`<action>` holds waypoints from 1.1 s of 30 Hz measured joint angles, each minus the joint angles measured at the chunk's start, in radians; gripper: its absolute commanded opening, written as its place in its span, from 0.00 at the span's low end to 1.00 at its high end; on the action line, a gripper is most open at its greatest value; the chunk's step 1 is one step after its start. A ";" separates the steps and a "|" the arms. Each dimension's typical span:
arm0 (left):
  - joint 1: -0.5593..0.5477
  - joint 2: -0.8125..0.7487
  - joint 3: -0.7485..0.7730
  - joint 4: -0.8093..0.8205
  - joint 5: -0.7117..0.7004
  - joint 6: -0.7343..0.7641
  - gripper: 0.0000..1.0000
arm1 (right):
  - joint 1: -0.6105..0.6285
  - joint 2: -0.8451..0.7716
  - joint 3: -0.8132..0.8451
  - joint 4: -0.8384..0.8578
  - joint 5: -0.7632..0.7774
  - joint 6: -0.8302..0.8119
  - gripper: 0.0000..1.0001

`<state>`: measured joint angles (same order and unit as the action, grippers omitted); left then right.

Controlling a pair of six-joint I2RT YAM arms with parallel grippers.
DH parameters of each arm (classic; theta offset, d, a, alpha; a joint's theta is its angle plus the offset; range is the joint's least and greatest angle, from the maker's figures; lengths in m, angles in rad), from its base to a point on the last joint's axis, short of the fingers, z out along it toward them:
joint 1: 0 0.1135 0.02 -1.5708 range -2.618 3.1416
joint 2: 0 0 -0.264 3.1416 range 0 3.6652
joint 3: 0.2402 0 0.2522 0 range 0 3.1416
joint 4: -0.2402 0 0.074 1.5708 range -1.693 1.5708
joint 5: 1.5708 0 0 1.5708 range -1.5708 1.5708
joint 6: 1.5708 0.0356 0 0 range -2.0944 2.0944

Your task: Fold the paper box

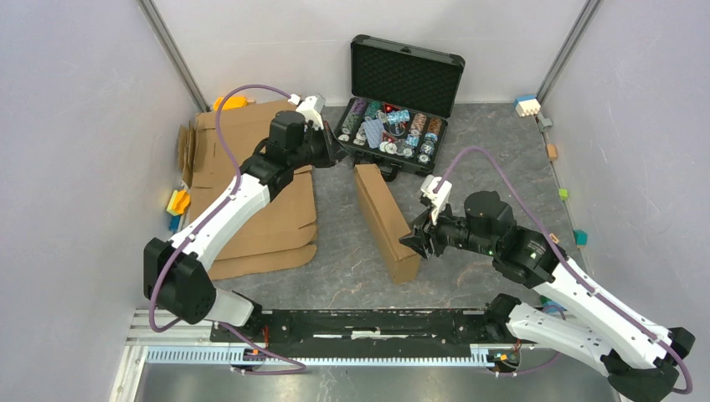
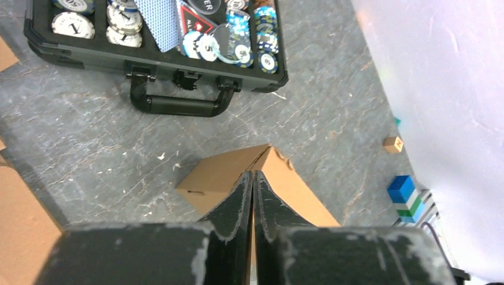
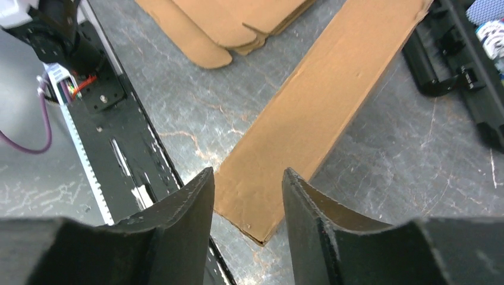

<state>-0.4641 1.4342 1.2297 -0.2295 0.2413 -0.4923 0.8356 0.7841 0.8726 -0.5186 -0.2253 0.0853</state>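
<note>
As left claw point(image 2: 252, 174) seems closed, right claw point(image 3: 246, 174) parted near box point(image 3: 321, 107)

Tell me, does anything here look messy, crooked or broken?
Nothing looks damaged or spilled. The paper box lies slanted across the table, the flat cardboard sheets on the left are fanned unevenly, and chips sit jumbled in the open black case. Small toy blocks lie strewn along the table's edges.

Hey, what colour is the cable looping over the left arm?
Purple. The cable shows best in the top external view.
</note>
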 measured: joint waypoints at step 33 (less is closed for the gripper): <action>0.005 0.126 -0.179 0.408 0.304 -0.056 0.02 | -0.005 -0.034 -0.146 0.088 -0.014 0.045 0.00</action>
<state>-0.4591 1.5600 1.0504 0.1787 0.5453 -0.5484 0.8310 0.7498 0.7265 -0.4305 -0.2394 0.1303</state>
